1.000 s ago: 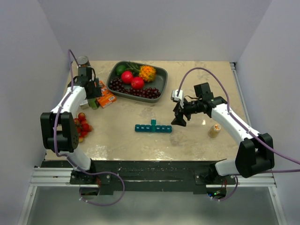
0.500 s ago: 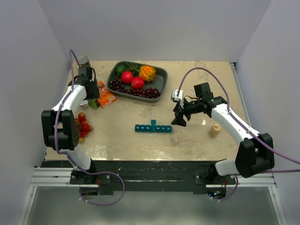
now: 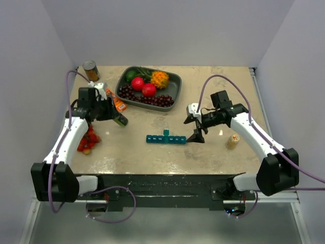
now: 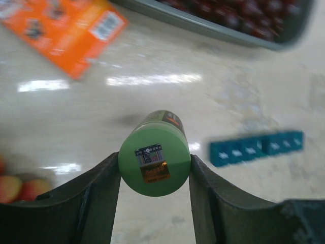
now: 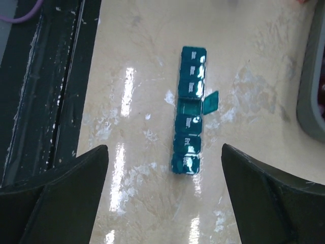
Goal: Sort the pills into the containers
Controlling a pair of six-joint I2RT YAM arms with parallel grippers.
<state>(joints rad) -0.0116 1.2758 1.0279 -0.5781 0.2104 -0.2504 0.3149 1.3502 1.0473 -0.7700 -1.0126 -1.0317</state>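
**Sorting pills, early stage.** We see the left gripper (image 4: 155,169) closed on a green cylindrical plastic bottle (image 3: 121,120), one finger on each side of its body. It holds the bottle tilted above the table, near the orange printed packet (image 4: 66,30) and well apart from the task's containers. These are a narrow teal-blue plastic pill-organizer strip (image 3: 166,138), which lies flat at mid-table, in front of the dark grey fruit tray (image 3: 176,84).

The right gripper (image 5: 163,151) hangs over the strip's right end with its jaws spread wide and nothing between them. One compartment lid (image 5: 210,101), near the middle of the row, stands open. The cell beneath it looks empty, and the remaining lids appear shut.

No loose pill shows on the table or in the strip. We therefore judge that only the preparation is done: one cell is opened and the bottle is in hand. Bringing the bottle across, releasing its contents and filling the cells all remain. The small tan bottle with an orange top (image 3: 233,141) stands untouched at the right.
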